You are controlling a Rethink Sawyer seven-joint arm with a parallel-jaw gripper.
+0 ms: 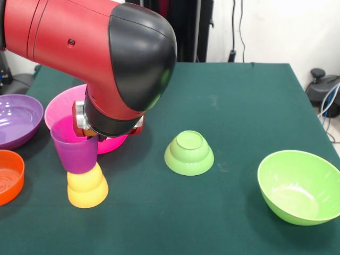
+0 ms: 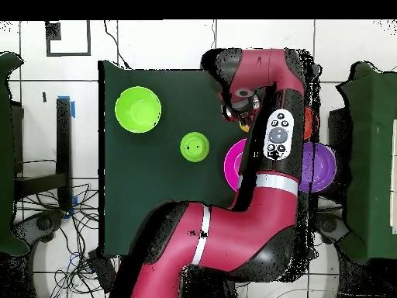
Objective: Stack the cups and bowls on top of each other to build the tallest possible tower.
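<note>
A translucent purple cup [image 1: 74, 153] stands upright on top of an upside-down yellow-orange cup [image 1: 87, 188] at the near left of the table. My gripper [image 1: 91, 136] comes down at the purple cup's rim, mostly hidden under the arm's black and red wrist [image 1: 125, 69]. In the overhead view the gripper [image 2: 243, 109] shows beside the forearm. Right behind the cups a hot pink bowl [image 1: 61, 109] [image 2: 232, 164] sits open side up. A small green bowl [image 1: 189, 153] [image 2: 195, 147] lies upside down mid-table.
A large lime green bowl [image 1: 299, 186] [image 2: 138, 109] sits open side up at the near right. A wide purple bowl [image 1: 17, 120] [image 2: 323, 167] and a shallow orange bowl [image 1: 9, 176] lie at the table's left edge.
</note>
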